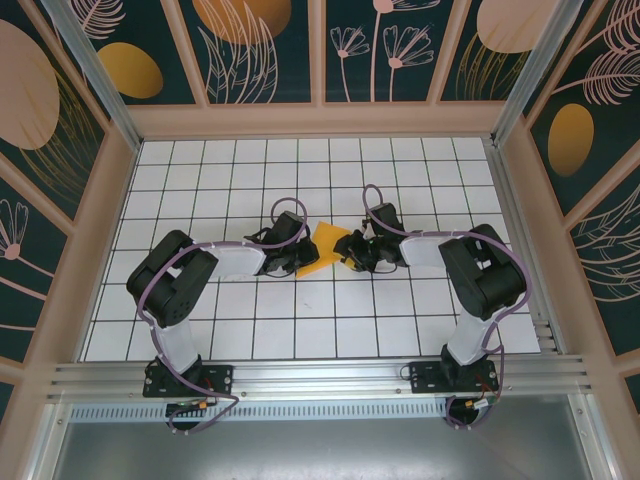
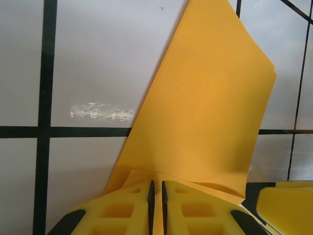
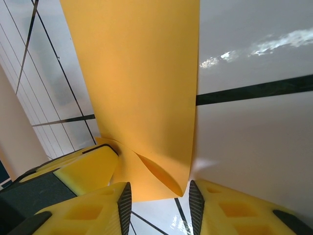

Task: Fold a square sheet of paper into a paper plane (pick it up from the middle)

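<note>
The square sheet of paper (image 1: 325, 246) is orange-yellow and folded over on itself in broad layers, lying between the two arms on the middle of the white grid floor. My left gripper (image 1: 297, 256) holds its left side. In the left wrist view the jaws (image 2: 156, 183) stand almost together with the paper (image 2: 205, 107) pinched between them. My right gripper (image 1: 350, 252) is at the sheet's right end. In the right wrist view it (image 3: 160, 186) is open, and the paper's (image 3: 142, 88) curled lower edge is between the fingertips (image 3: 125, 196) without being pinched.
The white tiled floor (image 1: 330, 320) stretches several tiles around the arms. Painted walls (image 1: 265, 50) with wooden frames close in the back and both sides. An aluminium rail (image 1: 320, 378) runs along the near edge by the arm bases.
</note>
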Robot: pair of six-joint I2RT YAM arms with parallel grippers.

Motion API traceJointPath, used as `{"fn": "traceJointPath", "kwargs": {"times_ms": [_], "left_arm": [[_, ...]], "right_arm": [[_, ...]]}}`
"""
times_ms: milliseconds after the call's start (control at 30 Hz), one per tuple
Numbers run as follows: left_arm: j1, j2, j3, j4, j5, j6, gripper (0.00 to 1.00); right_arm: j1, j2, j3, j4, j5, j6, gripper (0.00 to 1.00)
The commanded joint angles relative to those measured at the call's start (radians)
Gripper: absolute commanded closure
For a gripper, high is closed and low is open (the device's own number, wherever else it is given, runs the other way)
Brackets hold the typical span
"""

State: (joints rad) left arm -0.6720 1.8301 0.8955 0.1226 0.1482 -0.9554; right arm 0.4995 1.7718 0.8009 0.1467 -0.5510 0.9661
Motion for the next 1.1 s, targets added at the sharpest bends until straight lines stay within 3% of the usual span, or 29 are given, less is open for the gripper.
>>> {"fn": "traceJointPath", "kwargs": {"times_ms": [0, 633, 1067], "left_arm": [[0.009, 0.011, -0.012, -0.001, -0.001, -0.014, 0.84], [0.013, 0.01, -0.022, 0.017, 0.013, -0.023, 0.83], [0.017, -0.025, -0.017, 0.029, 0.024, -0.028, 0.83]], "right_arm": [[0.005, 0.011, 0.01, 0.02, -0.024, 0.023, 0.64], [0.014, 0.038, -0.006, 0.111, -0.089, 0.069, 0.69], [0.019, 0.072, -0.004, 0.159, -0.093, 0.079, 0.79]]}}
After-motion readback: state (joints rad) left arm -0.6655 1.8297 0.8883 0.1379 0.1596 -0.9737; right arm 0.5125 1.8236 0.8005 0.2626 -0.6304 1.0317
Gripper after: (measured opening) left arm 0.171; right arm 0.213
